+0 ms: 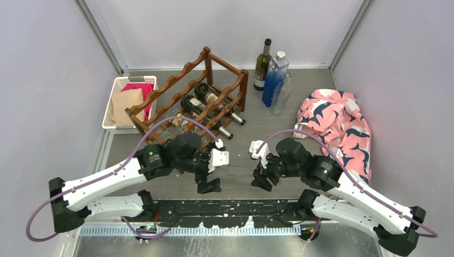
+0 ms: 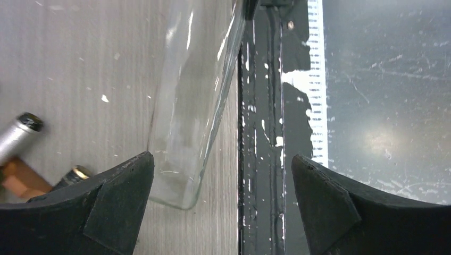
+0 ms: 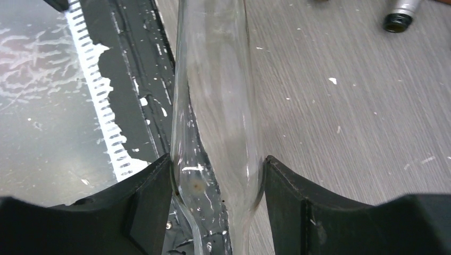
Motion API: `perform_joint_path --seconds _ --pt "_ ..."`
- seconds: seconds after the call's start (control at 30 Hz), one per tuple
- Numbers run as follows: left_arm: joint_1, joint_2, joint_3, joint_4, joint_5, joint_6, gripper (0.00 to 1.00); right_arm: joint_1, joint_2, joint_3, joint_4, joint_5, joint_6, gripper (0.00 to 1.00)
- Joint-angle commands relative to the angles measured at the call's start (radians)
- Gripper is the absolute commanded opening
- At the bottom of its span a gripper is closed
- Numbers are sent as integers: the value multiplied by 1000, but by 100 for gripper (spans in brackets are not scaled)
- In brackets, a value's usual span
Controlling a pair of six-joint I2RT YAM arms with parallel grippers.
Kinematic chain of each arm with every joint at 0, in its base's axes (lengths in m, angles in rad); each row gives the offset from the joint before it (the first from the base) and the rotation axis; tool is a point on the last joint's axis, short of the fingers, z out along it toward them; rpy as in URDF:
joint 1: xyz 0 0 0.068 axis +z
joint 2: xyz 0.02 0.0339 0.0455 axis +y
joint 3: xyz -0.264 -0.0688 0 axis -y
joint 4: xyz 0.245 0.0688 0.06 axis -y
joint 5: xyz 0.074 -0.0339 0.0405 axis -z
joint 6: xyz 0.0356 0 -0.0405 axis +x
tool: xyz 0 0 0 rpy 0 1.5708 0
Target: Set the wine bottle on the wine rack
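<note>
- Right claw [image 3: 218, 175] clamps the clear bottle [image 3: 215, 79], probably so it alone can carry it to the rack [image 1: 207, 60].
- Left claw [image 2: 222, 164] gapes wide, gripping nothing.

The left arm [image 1: 101, 184], based at 7 o'clock, and the right arm [image 1: 353, 187], based at 5 o'clock, have white link shells, black joint housings and a looping purple cable [image 1: 160, 124]. Wrist brackets [image 1: 219, 158] are white; fingers [image 2: 114, 207] are matte black wedges.

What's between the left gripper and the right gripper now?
A clear glass bottle: the right gripper clamps it in the right wrist view; its base sits inside the open left gripper, left wrist view.
</note>
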Motion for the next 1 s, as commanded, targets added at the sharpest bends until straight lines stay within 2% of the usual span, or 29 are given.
perform_joint_path --seconds 0.0,0.27,0.5,0.67,0.97 --pt "1 -65 133 3 -56 -43 100 -4 -75 52 53 81 27 1" --pt "17 -32 341 -46 -147 -46 100 -4 -135 49 54 187 59 1" --pt "187 67 473 -23 -151 -98 100 -3 -159 31 147 205 127 1" --pt "298 120 521 44 -151 -170 99 -4 -138 -6 262 193 181 1" --pt "464 68 456 164 -171 -316 98 -4 4 -41 522 174 225 1"
